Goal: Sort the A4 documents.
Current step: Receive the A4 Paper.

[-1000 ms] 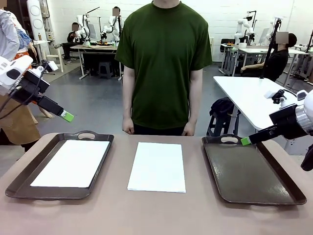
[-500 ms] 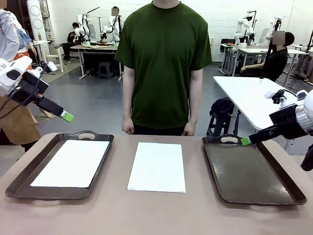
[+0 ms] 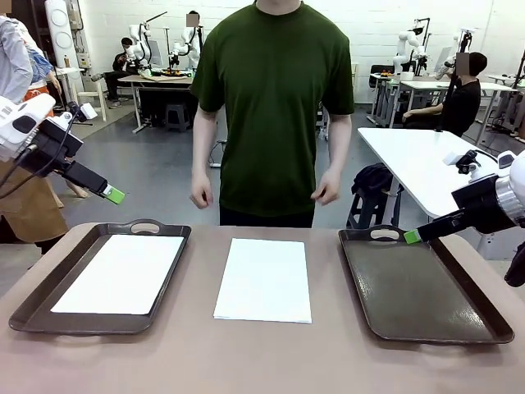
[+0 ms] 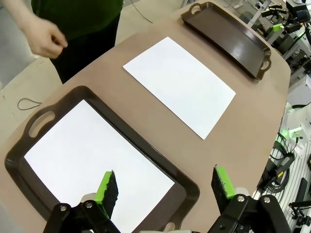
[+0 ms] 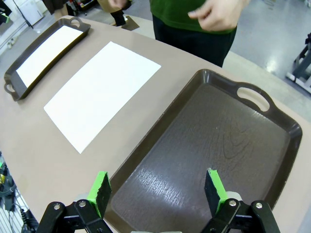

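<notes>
Left pincer [image 4: 164, 180]: released, green pads wide apart, nothing between them, hanging in the air well above the tabletop [image 4: 243, 145]. Directly below it is the left tray [image 4: 146, 147], dark brown with handles. Inside lies one A4 sheet [image 4: 92, 155], flat and square to the rim, with a narrow dark margin all round. Further out from this pincer, past the tray's long edge on bare tabletop, lies a stack of A4 sheets [image 4: 180, 85], flat and touching neither tray. Beyond that stack is the right tray [image 5: 218, 141], with nothing in it. Right pincer [image 5: 158, 187]: likewise released and holding nothing, above the near end of the right tray and clear of its floor. The stack of A4 sheets lies off to its side, near the tray's long edge but apart from it. Across the tabletop from both pincers stands a person, one hand [image 4: 46, 36] loosely curled, raised clear of the tabletop and touching nothing. Judged progress: partway. One sheet counts as sorted, in the left tray; a stack waits in the open between the trays; the right tray has received nothing. The sheets in view look blank, so which tray the loose ones belong in cannot be told. Neither pincer is close enough to a sheet to suggest a pick is under way.
</notes>
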`<state>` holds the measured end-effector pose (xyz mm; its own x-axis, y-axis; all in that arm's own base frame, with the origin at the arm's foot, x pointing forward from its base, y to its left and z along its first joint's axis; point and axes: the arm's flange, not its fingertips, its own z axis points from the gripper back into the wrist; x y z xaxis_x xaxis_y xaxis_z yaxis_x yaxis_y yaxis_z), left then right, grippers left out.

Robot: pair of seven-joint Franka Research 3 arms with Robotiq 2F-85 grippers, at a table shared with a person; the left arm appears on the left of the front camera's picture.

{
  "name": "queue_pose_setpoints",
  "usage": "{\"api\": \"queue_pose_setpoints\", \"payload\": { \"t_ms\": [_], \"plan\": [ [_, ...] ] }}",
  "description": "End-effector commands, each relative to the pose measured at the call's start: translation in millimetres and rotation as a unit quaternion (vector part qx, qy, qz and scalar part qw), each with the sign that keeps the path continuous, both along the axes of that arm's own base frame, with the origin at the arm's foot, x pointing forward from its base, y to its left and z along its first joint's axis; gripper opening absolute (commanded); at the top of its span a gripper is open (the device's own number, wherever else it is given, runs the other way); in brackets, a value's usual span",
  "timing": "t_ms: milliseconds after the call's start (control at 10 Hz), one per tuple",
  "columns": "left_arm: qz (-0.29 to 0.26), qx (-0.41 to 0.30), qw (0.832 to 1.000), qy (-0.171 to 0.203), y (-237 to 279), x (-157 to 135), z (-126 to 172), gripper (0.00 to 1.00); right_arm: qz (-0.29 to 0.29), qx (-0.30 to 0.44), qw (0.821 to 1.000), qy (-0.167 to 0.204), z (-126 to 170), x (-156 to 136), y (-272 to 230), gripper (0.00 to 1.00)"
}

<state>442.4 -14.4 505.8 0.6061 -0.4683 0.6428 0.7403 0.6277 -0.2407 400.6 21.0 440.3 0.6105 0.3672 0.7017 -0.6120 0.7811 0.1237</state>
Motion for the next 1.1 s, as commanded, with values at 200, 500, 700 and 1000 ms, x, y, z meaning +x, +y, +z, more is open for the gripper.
{"api": "queue_pose_setpoints", "payload": {
  "t_ms": [200, 500, 700, 1000],
  "plan": [
    [-0.006, 0.004, 1.0, -0.007, 1.2, -1.5, -0.1, 1.0, 0.0, 0.007, 1.0, 0.003, -3.3, 1.8, 0.5, 1.0],
    [-0.006, 0.004, 1.0, -0.007, 1.2, -1.5, -0.1, 1.0, 0.0, 0.007, 1.0, 0.003, -3.3, 1.8, 0.5, 1.0],
    [-0.006, 0.004, 1.0, -0.007, 1.2, -1.5, -0.1, 1.0, 0.0, 0.007, 1.0, 0.003, -3.3, 1.8, 0.5, 1.0],
    [-0.006, 0.004, 1.0, -0.007, 1.2, -1.5, -0.1, 1.0, 0.0, 0.007, 1.0, 0.003, -3.3, 1.8, 0.5, 1.0]
  ]
}}
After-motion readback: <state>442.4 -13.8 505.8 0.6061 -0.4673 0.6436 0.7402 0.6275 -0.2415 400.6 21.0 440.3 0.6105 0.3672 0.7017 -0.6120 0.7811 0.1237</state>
